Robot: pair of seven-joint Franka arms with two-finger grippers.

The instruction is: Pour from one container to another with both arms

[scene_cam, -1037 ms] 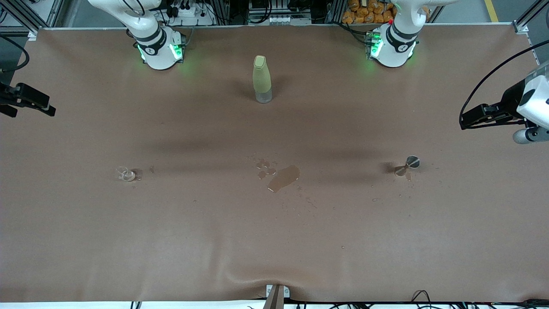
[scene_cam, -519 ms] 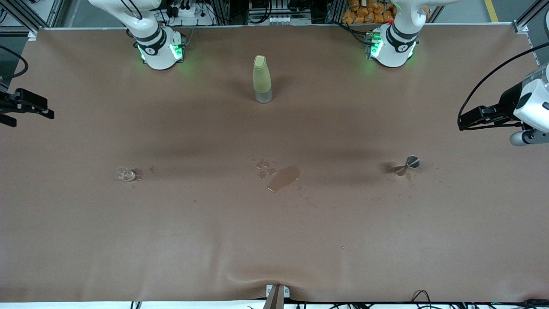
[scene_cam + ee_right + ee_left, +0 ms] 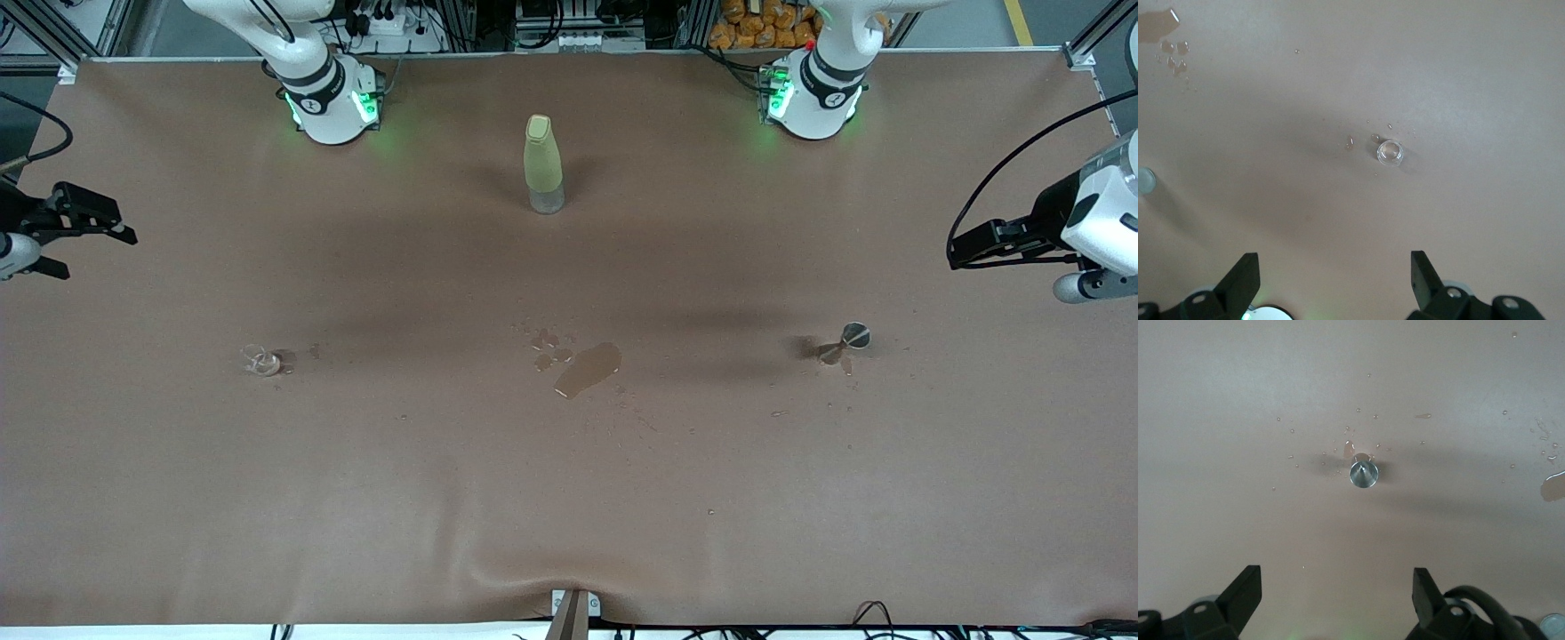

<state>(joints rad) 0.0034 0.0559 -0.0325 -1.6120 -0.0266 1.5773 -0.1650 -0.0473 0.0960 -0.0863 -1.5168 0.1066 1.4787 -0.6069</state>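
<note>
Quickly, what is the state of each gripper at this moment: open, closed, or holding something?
Left gripper: open, holding nothing, up over the silver metal cup.
Right gripper: open, holding nothing, up over the clear glass cup.

There is one little glass cup (image 3: 260, 360) on the counter (image 3: 444, 498). There is one little shiny metal cup (image 3: 845, 342). There is one tall yellow-green bottle (image 3: 543, 164). There are two white robot arms, and each arm has one black hand, so that makes two: the left hand (image 3: 965, 252) and the right hand (image 3: 111, 233). There is one big wet puddle (image 3: 588, 370) and many tiny drops.
</note>
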